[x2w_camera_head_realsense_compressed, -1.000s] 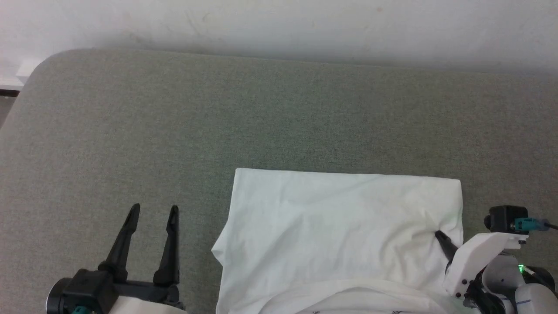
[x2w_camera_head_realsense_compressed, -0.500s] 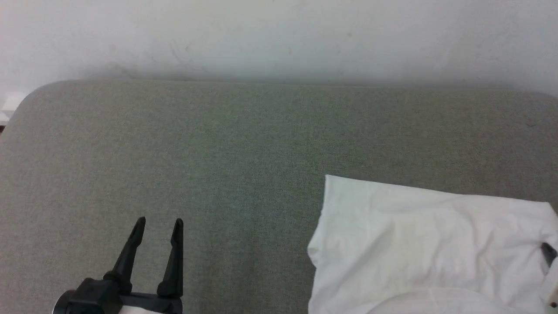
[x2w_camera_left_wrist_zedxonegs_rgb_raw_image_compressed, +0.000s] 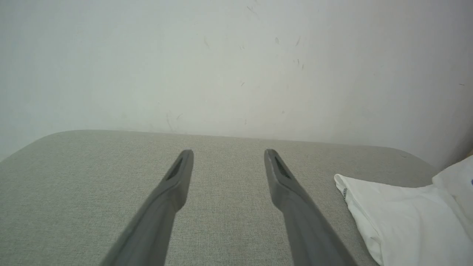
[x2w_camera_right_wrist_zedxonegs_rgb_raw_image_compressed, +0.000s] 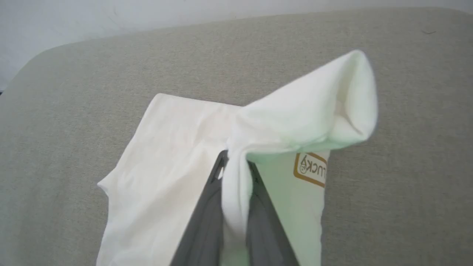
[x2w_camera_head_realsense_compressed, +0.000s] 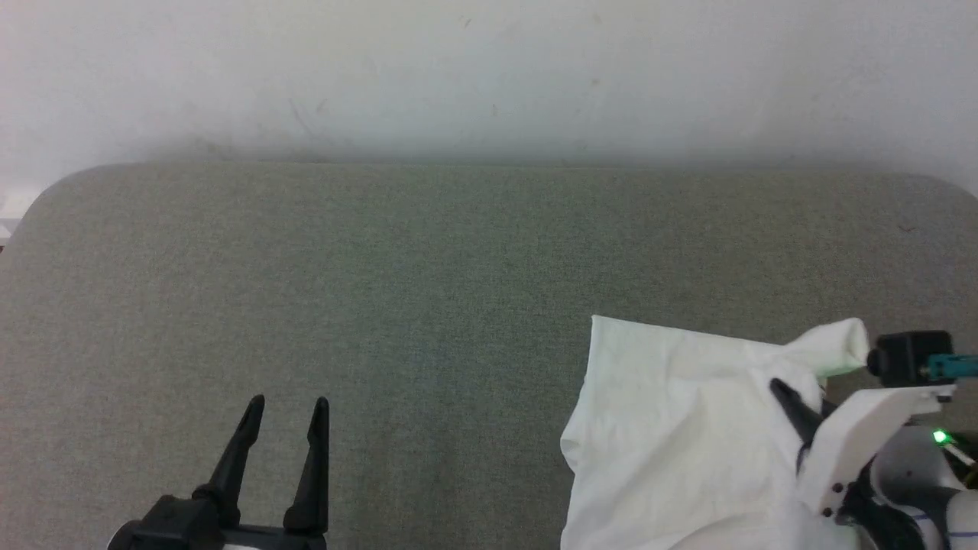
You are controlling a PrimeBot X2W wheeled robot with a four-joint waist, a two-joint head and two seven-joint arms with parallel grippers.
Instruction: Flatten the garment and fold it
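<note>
Your right gripper (x2w_camera_right_wrist_zedxonegs_rgb_raw_image_compressed: 236, 164) pinches a soft fold of the thin white garment (x2w_camera_head_realsense_compressed: 672, 435), lying near right on the rough grey cloth top (x2w_camera_head_realsense_compressed: 344, 267) (your left gripper (x2w_camera_head_realsense_compressed: 289, 402) gapes, holding nothing).

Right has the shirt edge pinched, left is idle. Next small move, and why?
Probably carry the right gripper leftward, laying the pinched edge over the garment. It is shut on a raised fold at the garment's right side, the rest lies flat on the grey surface, and the left gripper hangs open, apart from the cloth.
</note>
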